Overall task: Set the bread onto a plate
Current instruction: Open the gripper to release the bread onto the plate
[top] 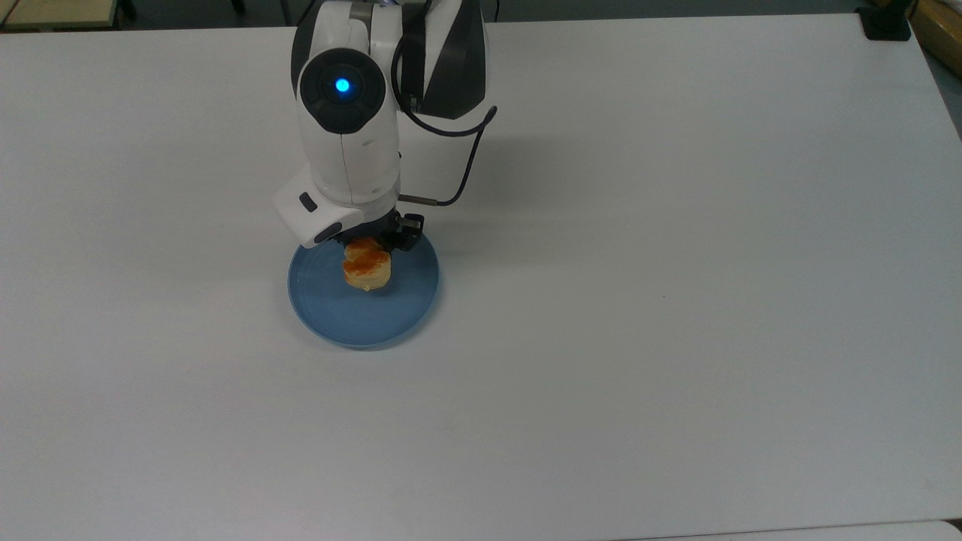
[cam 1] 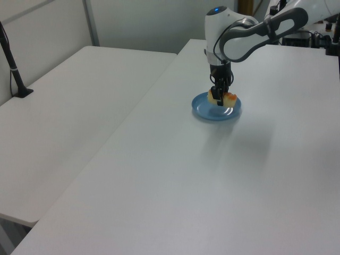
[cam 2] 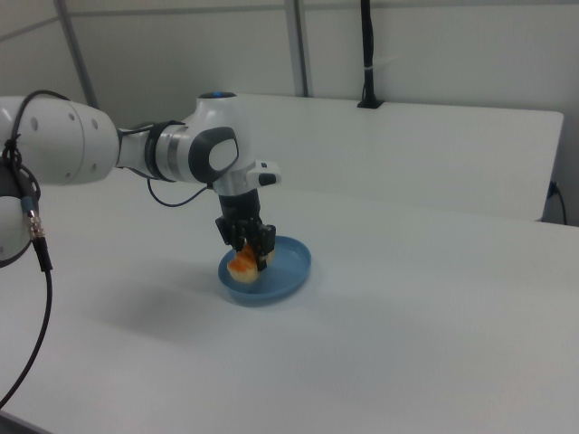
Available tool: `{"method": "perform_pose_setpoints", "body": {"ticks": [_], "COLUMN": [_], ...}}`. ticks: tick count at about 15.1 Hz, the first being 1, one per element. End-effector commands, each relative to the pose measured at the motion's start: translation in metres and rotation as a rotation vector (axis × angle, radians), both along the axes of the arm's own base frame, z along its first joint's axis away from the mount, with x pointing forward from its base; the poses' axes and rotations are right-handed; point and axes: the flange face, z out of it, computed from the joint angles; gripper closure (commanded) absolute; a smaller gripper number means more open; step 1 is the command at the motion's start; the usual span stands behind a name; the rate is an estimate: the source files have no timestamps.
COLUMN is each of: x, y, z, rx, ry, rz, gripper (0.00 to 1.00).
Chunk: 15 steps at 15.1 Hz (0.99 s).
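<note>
The small oblong pale-yellow bread roll point(top: 367, 269) is over the round shallow blue plate point(top: 331, 312), its long axis running from the top view's upper left toward the top view's lower right, the glazed side facing up. The black two-finger gripper point(top: 373, 244) of the white robot arm point(top: 347, 143) is opening around the roll's middle, letting it go; in the left view both ends stick out either side of the fingers point(cam 1: 214, 98). Whether the roll touches the plate cannot be told. Orange-brown patches mark its top. The plate rests on the white table point(top: 676, 300).
</note>
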Motion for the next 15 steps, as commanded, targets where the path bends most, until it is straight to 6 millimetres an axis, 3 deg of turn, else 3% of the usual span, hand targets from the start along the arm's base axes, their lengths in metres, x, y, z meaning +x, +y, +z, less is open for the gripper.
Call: {"method": "perform_pose_setpoints", "body": {"ticks": [1,3,5,9,11,15], "x": [0.009,0.011,0.011,0.012,0.013,-0.001], "y": [0.002,0.002,0.002,0.002,0.002,0.002], "z": [-0.008,-0.014,-0.022,-0.013,0.005,0.061], "rx": [-0.003,-0.005,-0.011,-0.009,-0.008,0.002], "ry": [-0.027,-0.029,-0.028,-0.041,-0.057,-0.061], "rz": [-0.054,-0.059,-0.083,-0.088,-0.089,-0.101], "gripper": [0.36,0.30,0.00,0.00,0.00,0.00]}}
